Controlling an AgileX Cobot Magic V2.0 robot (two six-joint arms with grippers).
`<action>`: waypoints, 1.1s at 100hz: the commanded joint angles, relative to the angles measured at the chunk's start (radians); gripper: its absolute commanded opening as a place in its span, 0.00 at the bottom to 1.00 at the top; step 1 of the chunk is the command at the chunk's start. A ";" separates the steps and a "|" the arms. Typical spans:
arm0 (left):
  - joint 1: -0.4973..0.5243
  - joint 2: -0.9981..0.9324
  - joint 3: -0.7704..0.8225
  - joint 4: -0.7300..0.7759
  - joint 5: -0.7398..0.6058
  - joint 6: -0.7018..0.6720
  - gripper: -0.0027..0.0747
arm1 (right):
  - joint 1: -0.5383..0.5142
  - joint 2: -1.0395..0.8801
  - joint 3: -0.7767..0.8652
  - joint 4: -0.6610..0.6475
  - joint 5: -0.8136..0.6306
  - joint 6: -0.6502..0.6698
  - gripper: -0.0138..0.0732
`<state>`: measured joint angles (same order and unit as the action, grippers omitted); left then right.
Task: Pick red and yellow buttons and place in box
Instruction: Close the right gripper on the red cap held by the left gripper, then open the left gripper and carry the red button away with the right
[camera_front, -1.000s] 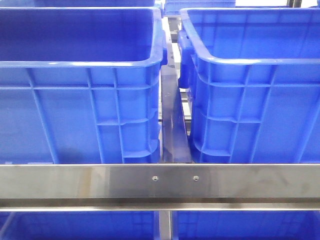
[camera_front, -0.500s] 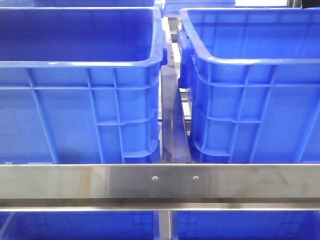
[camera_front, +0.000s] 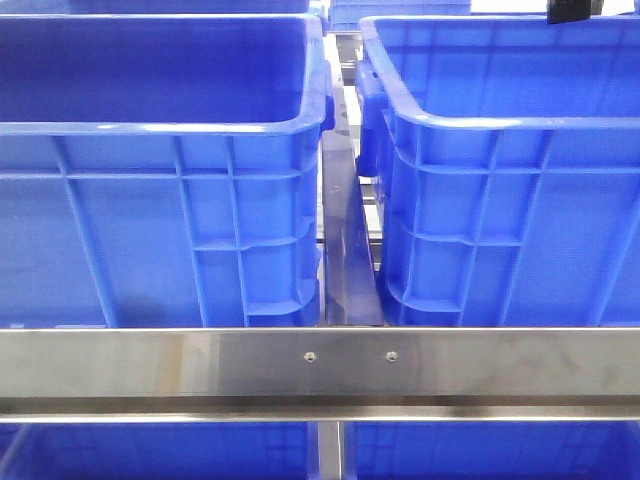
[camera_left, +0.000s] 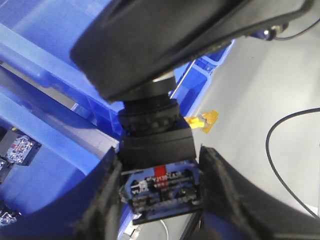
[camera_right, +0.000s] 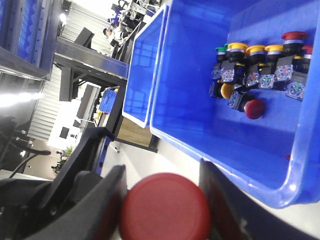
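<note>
In the right wrist view my right gripper (camera_right: 162, 200) is shut on a glossy red button (camera_right: 165, 210), held outside the rim of a blue crate (camera_right: 200, 135). In the left wrist view my left gripper (camera_left: 160, 187) is shut on a button unit (camera_left: 160, 182) with a black body and a blue contact block. Its cap colour is hidden. The box (camera_front: 500, 125), lighter blue with lined inner walls, stands at the right in the front view. A black part (camera_front: 570, 10) shows at the top edge above it. Neither gripper's fingers show in the front view.
The darker smooth-walled crate (camera_front: 150, 125) stands at the left, with a narrow gap and a metal bar (camera_front: 348, 250) between the crates. A steel rail (camera_front: 320, 370) crosses in front. The crate in the right wrist view holds several red, yellow and green buttons (camera_right: 260, 75). More button units (camera_left: 17, 150) lie in a crate below the left gripper.
A black part has come into the front view at the top right edge, above the box. The crates have not moved.
</note>
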<state>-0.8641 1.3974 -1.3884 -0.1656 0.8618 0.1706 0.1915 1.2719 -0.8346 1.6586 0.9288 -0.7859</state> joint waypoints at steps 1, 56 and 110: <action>-0.007 -0.035 -0.029 -0.013 -0.055 0.002 0.01 | 0.002 -0.020 -0.035 0.068 0.053 -0.018 0.35; -0.007 -0.035 -0.029 -0.011 -0.065 0.002 0.73 | 0.002 -0.020 -0.035 0.067 0.045 -0.043 0.34; 0.080 -0.049 -0.021 0.010 -0.037 -0.008 0.75 | -0.068 -0.026 -0.038 0.105 -0.047 -0.171 0.34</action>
<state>-0.8119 1.3953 -1.3884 -0.1473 0.8673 0.1706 0.1532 1.2719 -0.8364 1.6849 0.8555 -0.9266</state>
